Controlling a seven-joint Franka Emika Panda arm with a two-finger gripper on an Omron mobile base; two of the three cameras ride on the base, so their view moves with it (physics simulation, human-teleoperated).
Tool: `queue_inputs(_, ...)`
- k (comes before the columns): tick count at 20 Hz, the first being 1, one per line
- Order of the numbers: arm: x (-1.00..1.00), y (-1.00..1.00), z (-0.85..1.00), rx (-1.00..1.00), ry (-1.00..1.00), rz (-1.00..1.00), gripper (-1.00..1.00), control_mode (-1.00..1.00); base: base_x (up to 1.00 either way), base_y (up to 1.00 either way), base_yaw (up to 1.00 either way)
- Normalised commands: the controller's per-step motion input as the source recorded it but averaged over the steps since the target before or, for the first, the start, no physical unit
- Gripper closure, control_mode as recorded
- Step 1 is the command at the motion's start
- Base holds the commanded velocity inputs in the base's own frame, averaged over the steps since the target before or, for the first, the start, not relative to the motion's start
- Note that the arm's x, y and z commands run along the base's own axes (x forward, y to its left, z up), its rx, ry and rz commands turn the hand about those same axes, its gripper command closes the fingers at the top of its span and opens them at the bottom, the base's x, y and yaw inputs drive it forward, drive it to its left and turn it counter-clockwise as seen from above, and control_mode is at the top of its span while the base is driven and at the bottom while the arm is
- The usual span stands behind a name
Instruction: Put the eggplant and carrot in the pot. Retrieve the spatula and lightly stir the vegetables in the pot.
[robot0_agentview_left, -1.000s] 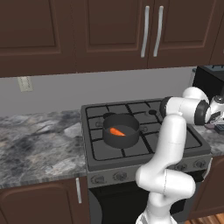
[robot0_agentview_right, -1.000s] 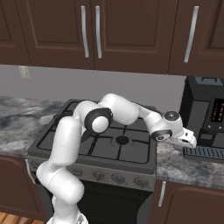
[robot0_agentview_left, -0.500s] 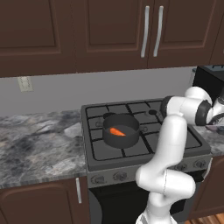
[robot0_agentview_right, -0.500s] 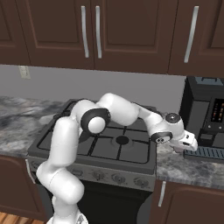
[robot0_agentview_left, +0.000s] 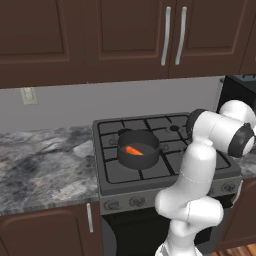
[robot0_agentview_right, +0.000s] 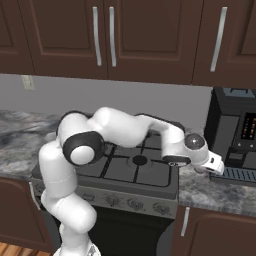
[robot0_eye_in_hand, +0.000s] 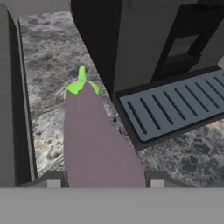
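Purple fills the hand view: the eggplant (robot0_eye_in_hand: 94, 140) lies lengthwise straight ahead of the gripper (robot0_eye_in_hand: 103, 178), green stem end pointing away from you, body running down between the two finger tips (robot0_eye_in_hand: 52, 180). It rests on the marbled counter (robot0_eye_in_hand: 48, 65), w/ the grey drip tray (robot0_eye_in_hand: 173, 107) of the coffee machine (robot0_agentview_right: 235, 132) just beside it on one side & the stove's edge on the other. Jaws look spread about as wide as the eggplant, one tip each side, but whether they're pressing on it or just straddling it you can't tell from these shots; treat the grasp as unconfirmed. In the right base view the gripper (robot0_agentview_right: 216, 165) sits low at the counter btwn stove (robot0_agentview_right: 135, 167) & coffee machine, arm stretched far out to that side, which is prob. why the wrist is angled down along the veg's length. The carrot (robot0_agentview_left: 133, 150) is already in the pot (robot0_agentview_left: 138, 148), on the stove's front left burner, well apart from where you're working. So the job's at the eggplant pick: carrot done, eggplant next, spatula & stirring not yet started. Watch the tray edge close by; a skewed lift could clip it. The eggplant's rounded skin may slip if the tips close off-centre, so close squarely across its width before lifting.
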Motion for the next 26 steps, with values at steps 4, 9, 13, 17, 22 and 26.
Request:
queue_inputs(4, -0.47, 0.79, 0.52, 0.0, -0.02, 0.0, 1.0, -1.0, 0.0, 0.0, 0.0)
queue_inputs(9, -0.19, 0.78, 0.88, -0.02, 0.0, 0.0, 1.0, -1.0, 0.0, 0.0, 0.0)
queue_inputs(13, -0.12, 0.67, 0.96, -0.02, 0.02, 0.0, 1.0, -1.0, 0.0, 0.0, 0.0)
queue_inputs(17, -0.07, 0.64, 0.69, -0.05, 0.12, 0.0, 1.0, -1.0, 0.0, 0.0, 0.0)
queue_inputs(22, -0.06, 0.75, 0.5, 0.0, 0.09, 0.05, 1.0, -1.0, 0.0, 0.0, 0.0)
queue_inputs(26, 0.0, 0.88, 0.25, 0.0, 0.09, 0.19, 1.0, -1.0, 0.0, 0.0, 0.0)
